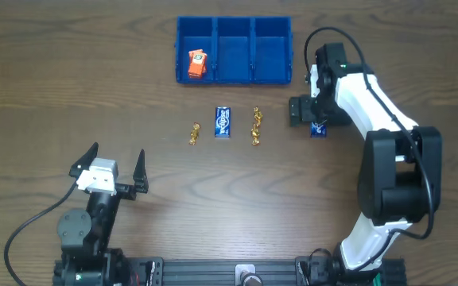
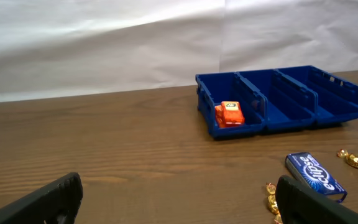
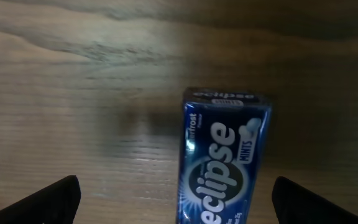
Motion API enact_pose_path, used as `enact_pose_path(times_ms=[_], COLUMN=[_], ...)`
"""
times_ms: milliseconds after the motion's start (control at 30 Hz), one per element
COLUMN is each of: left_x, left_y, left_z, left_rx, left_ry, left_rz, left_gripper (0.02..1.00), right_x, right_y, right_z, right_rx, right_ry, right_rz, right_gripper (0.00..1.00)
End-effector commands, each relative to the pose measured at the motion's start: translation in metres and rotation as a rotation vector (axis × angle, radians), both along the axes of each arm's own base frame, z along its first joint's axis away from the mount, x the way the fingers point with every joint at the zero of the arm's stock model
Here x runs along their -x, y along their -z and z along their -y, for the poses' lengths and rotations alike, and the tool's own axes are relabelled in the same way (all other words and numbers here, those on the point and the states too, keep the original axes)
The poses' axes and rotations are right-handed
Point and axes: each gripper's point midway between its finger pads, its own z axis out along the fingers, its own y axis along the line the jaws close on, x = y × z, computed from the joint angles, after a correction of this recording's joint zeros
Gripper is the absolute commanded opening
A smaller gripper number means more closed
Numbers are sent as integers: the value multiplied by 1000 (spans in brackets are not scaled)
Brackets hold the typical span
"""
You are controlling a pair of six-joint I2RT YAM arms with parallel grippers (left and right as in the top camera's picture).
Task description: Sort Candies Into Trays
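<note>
Loosely astride mint box (image 3: 225,155), right end effector (image 3: 176,186)

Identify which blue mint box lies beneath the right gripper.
The right-hand mint box, under the open right gripper; the other box lies between gold candies.

We tag this a robotics lab bench: wood-grain table (image 1: 54,95), white sheet backdrop (image 2: 104,43), left arm (image 1: 94,218) and right arm (image 1: 392,179) standing on a black rail (image 1: 205,272), loose black cable (image 1: 24,229), blue tray (image 1: 234,80) set out.
</note>
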Motion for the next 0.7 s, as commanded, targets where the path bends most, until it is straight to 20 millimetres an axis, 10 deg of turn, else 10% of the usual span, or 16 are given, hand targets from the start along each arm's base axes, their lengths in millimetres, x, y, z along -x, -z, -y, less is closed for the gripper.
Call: enact_pose_path(times_ms=[33, 700], left_x=[2, 2], left_y=[17, 17], left_z=[3, 3], left_rx=[6, 6], left_ry=[20, 19], left_rz=[-57, -57], left_gripper=[998, 998], right_x=[-3, -7], right_y=[-1, 25], right_z=[7, 2], right_rx=[48, 14], right_ry=[30, 32], right_rz=[1, -17], right_gripper=[1000, 921])
